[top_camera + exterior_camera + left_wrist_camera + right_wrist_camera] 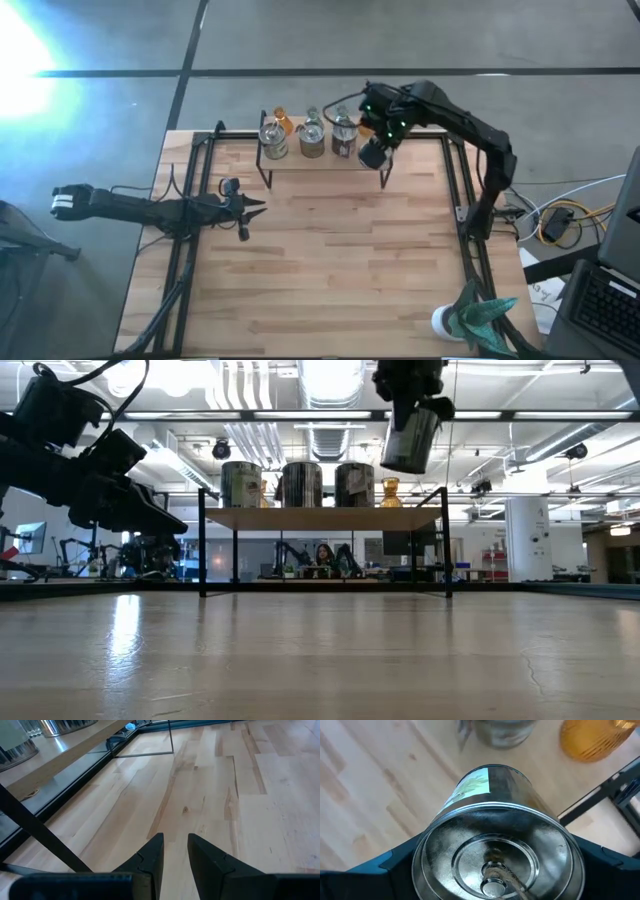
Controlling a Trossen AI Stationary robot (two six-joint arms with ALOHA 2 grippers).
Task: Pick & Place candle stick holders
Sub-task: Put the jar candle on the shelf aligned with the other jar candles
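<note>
A black-framed wooden shelf [300, 166] stands at the table's far edge. On it are three silvery jar-like candle stick holders [240, 484] [302, 484] [355, 484] and two amber bulb-shaped ones, with clear glass ones too. My right gripper [372, 150] hangs high over the shelf's right end, shut on another silvery jar holder [410, 438]. My left gripper [248, 212] rests low at the table's left side, its fingers [155, 852] a narrow gap apart with nothing between them. My right gripper pinches the jar holder between its two fingers [400, 865], one on each outer side of the wall just below the open rim [427, 845]. The fingers come from above, pointing down. The jar hangs below them, slightly tilted, lifted clear of the shelf.
A teal spiky object on a white base [476, 316] stands at the near right corner. Black frame rails [462, 190] run along the table's left and right sides. The wide wooden middle of the table [330, 260] is bare. Cables [560, 215] lie off the right edge.
</note>
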